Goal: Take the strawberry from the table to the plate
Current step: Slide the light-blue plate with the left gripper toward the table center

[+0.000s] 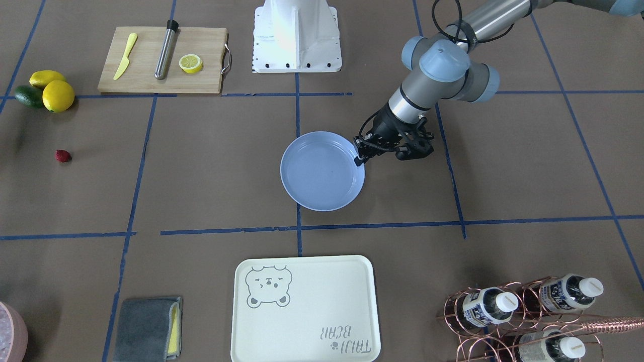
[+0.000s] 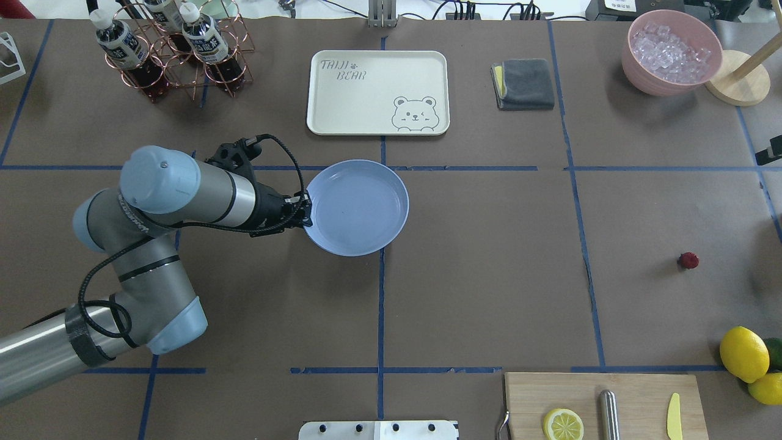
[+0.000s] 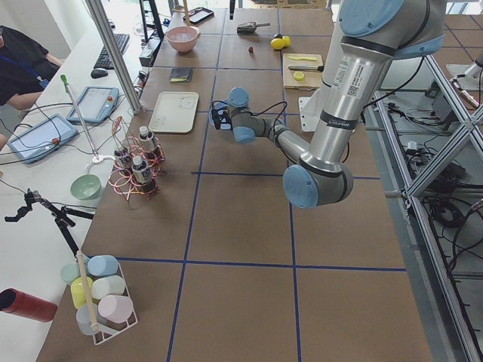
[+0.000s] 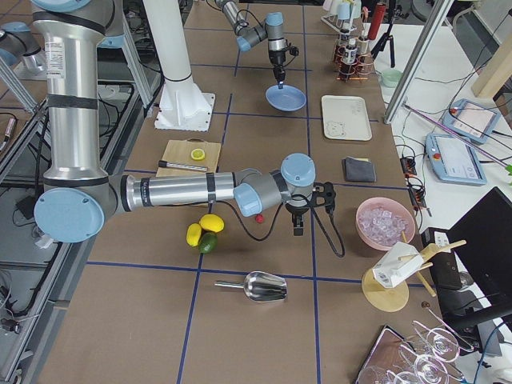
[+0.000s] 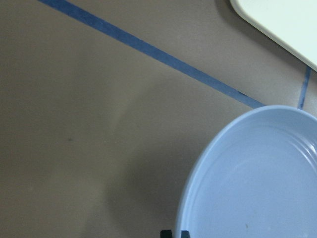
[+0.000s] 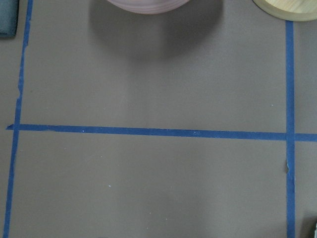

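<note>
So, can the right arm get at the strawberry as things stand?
Probably yes. The strawberry lies alone on bare table, clear of the lemons, and the right gripper hangs close by with nothing between.

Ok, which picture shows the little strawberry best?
The exterior front-facing view: the strawberry sits alone, nothing blocking it. Overhead shows it nearly as well, exterior left only a speck, exterior right partly hidden, wrist views not at all.
</note>
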`<action>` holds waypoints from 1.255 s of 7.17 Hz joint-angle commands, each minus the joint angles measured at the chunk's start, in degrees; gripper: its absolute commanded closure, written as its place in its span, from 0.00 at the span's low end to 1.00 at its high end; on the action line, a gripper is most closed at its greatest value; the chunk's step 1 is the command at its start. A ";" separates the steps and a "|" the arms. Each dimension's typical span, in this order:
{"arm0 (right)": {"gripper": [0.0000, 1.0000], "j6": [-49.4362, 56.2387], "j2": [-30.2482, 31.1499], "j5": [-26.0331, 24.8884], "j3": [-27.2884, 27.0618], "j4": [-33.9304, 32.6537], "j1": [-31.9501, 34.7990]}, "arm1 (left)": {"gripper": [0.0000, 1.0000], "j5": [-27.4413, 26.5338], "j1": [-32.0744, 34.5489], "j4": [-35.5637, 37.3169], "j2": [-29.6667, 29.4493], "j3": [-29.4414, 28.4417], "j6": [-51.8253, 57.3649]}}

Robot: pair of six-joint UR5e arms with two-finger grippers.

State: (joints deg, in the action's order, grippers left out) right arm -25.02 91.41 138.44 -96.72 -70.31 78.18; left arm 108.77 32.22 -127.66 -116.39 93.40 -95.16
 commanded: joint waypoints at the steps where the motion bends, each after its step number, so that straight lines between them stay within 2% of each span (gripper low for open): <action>1: 0.00 -1.25 0.00 -0.10 -0.57 -0.01 -0.92 | 1.00 -5.57 -4.95 4.33 -1.90 0.21 -0.20; 4: 0.00 -2.05 0.09 -0.01 -1.01 -0.01 -1.45 | 1.00 -6.90 -6.73 4.43 -2.61 -0.58 -0.20; 5: 0.00 -2.92 0.09 -0.10 -1.19 0.08 -1.98 | 0.68 -6.82 -6.73 4.43 -2.52 -0.15 -0.02; 6: 0.00 -3.80 0.09 -0.10 -1.71 0.08 -2.33 | 0.14 -6.73 -6.47 4.43 -2.00 0.81 0.59; 7: 0.00 -4.94 0.00 -0.10 -1.80 0.08 -2.86 | 0.00 -6.38 -5.94 6.35 -0.08 4.39 2.07; 8: 0.00 -5.12 0.00 -0.02 -1.80 0.08 -4.08 | 0.00 -6.38 -4.98 14.11 -0.32 9.38 7.92; 9: 0.00 -6.69 0.17 -0.54 -2.24 1.65 -5.48 | 0.00 -6.38 -4.36 18.89 -0.41 12.74 9.02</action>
State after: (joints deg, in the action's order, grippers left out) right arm -30.28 91.46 138.27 -98.60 -69.84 74.26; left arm 102.34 27.00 -115.19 -116.91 101.47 -89.14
